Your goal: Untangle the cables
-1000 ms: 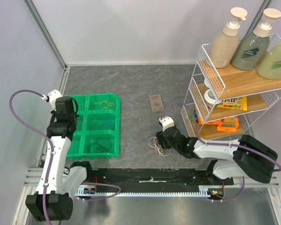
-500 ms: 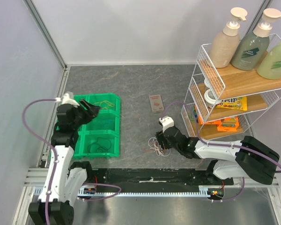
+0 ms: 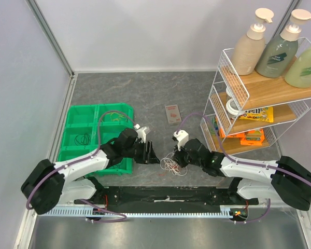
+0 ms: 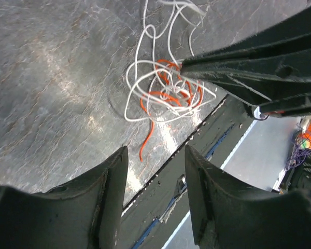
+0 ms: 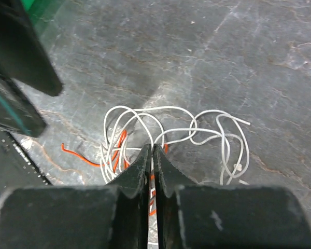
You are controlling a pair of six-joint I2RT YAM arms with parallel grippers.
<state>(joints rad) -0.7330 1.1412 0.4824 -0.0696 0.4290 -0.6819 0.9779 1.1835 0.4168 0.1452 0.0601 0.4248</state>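
Note:
A tangle of white and orange cables [image 3: 170,165] lies on the grey tabletop near the front rail. My right gripper [image 3: 174,159] is shut on a white strand in the middle of it; in the right wrist view the jaws [image 5: 152,147] are pressed together with the white cable [image 5: 145,108] looping out from their tips and an orange cable [image 5: 75,154] trailing left. My left gripper [image 3: 154,155] stands open just left of the tangle, nothing between its fingers. In the left wrist view the tangle [image 4: 166,93] lies beyond the left gripper [image 4: 155,148]. Yellow [image 3: 113,116] and black [image 3: 83,139] cables lie in separate bin compartments.
A green compartment bin [image 3: 72,150] sits at the left, partly behind my left arm. A wire shelf [image 3: 233,98] with pump bottles and snack packets stands at the right. A small card [image 3: 172,113] lies mid-table. The black front rail [image 3: 166,197] runs just below the tangle.
My left arm swung from over the green bin across to the tangle, and its gripper opened. My right gripper closed on the white cable.

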